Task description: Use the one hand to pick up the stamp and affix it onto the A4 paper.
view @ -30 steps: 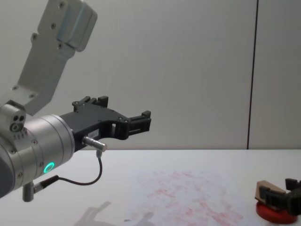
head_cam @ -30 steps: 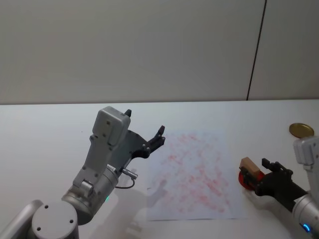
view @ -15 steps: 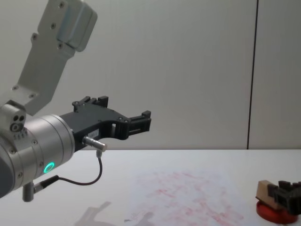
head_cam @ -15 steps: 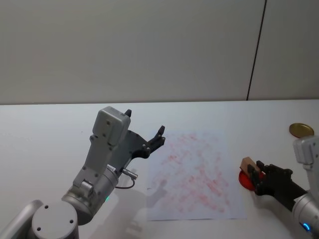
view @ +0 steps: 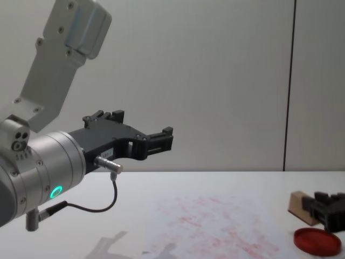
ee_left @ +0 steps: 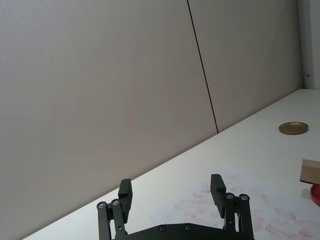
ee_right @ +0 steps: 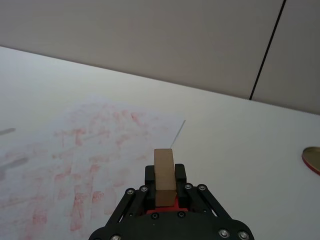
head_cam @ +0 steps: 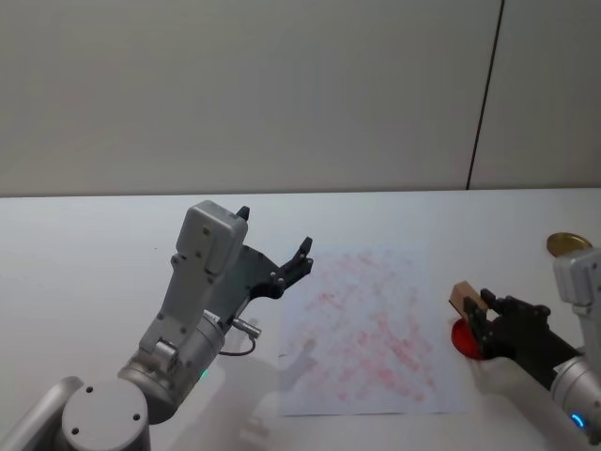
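Now the right gripper (head_cam: 481, 318) is pinching the stamp (head_cam: 462, 298) between its two short black fingers, which press tight on its sides. The stamp is a small light-brown wooden block with plain flat sides. Its long side runs straight out from the fingers, and it pokes past their tips toward the A4 paper (head_cam: 366, 319). It hangs just above the red ink pad (head_cam: 463, 340), not touching it, beside the paper's right edge. The left gripper (head_cam: 272, 233) is up in the air by the paper's left side, fingers spread wide, holding nothing
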### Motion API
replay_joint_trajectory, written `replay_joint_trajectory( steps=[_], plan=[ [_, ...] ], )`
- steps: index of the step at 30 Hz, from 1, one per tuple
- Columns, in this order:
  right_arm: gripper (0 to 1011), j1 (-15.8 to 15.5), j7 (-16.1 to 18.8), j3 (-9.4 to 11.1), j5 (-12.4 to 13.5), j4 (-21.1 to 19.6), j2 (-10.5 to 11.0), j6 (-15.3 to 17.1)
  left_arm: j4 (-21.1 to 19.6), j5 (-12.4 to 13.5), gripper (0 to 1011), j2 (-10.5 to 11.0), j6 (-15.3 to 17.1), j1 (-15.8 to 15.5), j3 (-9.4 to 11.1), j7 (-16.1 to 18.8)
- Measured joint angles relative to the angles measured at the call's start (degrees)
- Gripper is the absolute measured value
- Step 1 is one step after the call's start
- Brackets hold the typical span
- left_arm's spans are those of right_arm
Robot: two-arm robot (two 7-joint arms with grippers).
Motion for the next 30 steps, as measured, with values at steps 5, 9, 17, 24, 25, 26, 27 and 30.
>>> replay_joint_trajectory(
  steps=[5,9,17,24,25,26,27,30],
  plan=[
    [213,-0.1,1.1,-0.2,-0.3,-1.4,0.0,-1.0,0.0,0.0,993,0.0,0.0,0.0,0.0,0.0],
    [213,-0.4,2.8,-0.5,0.3,-2.9,0.0,-1.2,0.0,0.0,993,0.0,0.0,0.0,0.0,0.0],
    [213,-1.4,5.4,-0.8,1.8,-5.2,0.4,0.1,0.0,0.0,993,0.0,0.0,0.0,0.0,0.0],
    [213,-2.8,6.8,-0.9,2.7,-6.6,1.3,1.2,0.0,0.0,993,0.0,0.0,0.0,0.0,0.0],
    [213,-3.0,6.9,-0.9,2.8,-6.8,1.5,1.3,0.0,0.0,993,0.0,0.0,0.0,0.0,0.0],
    [213,-3.4,7.0,-0.9,3.0,-7.1,1.8,1.5,0.0,0.0,993,0.0,0.0,0.0,0.0,0.0],
    [214,-3.6,7.1,-0.8,3.1,-7.2,1.9,1.6,0.0,0.0,993,0.0,0.0,0.0,0.0,0.0],
    [213,-4.5,7.3,-0.8,3.4,-7.8,2.5,2.1,0.0,0.0,993,0.0,0.0,0.0,0.0,0.0]
  ],
)
